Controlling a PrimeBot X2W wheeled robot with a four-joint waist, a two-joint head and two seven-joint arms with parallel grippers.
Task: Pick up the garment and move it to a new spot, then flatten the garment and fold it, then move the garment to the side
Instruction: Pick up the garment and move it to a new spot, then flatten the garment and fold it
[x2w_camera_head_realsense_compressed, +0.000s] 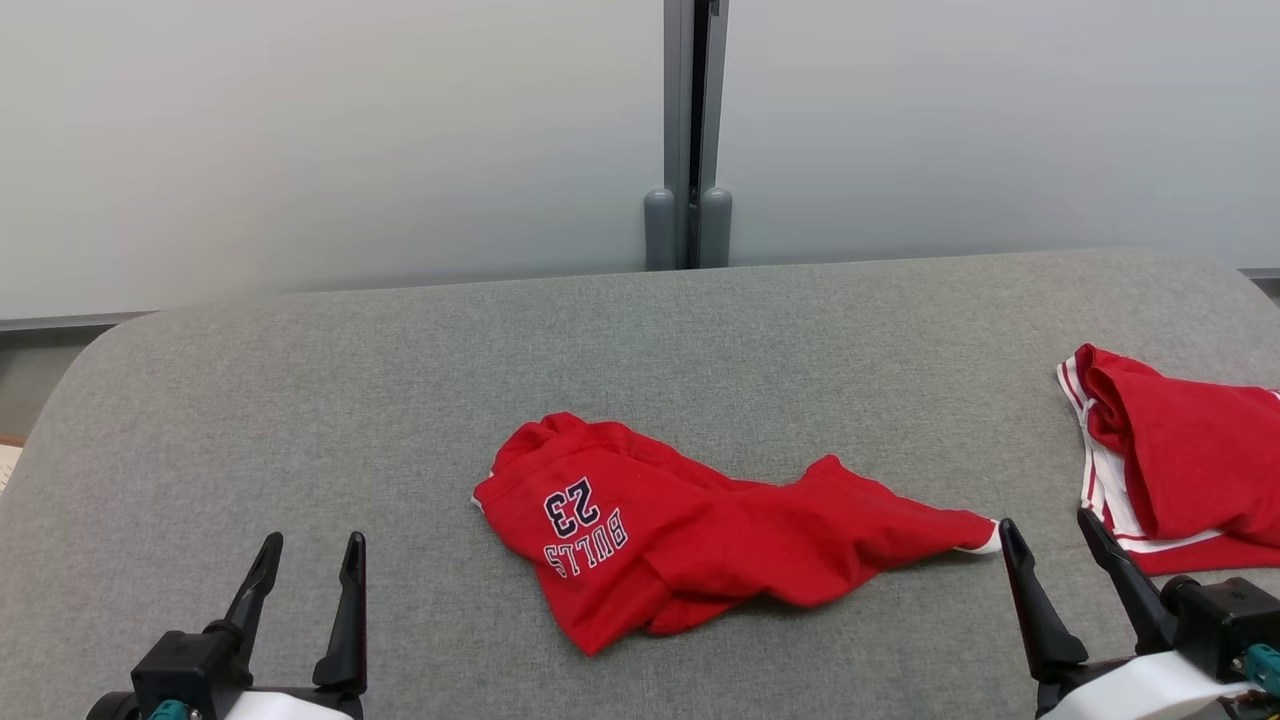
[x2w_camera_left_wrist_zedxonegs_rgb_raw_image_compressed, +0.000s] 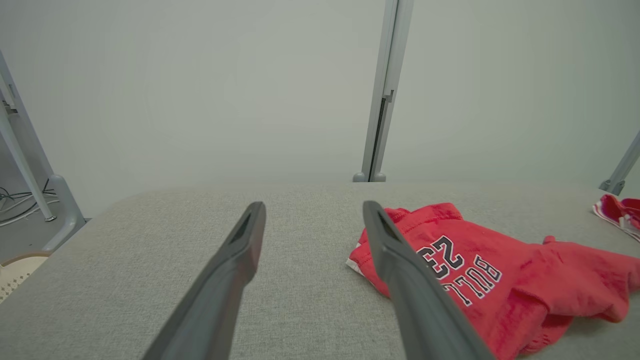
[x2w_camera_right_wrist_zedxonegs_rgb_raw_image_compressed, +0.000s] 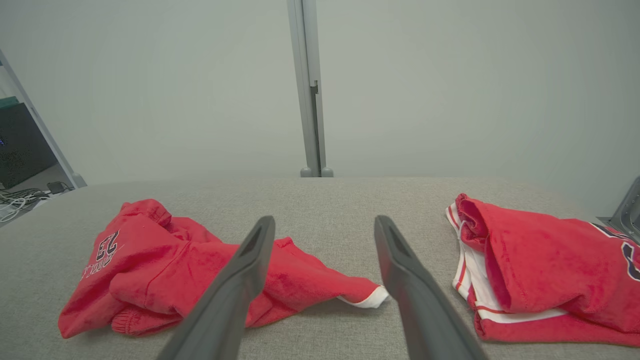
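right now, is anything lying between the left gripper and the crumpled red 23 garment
Nothing visible. Bare grey surface separates the open left gripper from the 23 garment. The second red garment lies far right, out of that path.

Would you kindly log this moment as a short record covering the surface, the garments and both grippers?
surface: grey padded surface
target: red BULLS 23 garment, crumpled at centre, not flattened
other: striped red garment, lying at the right edge
left gripper: open, empty, left of the target
right gripper: open, empty, between the two garments
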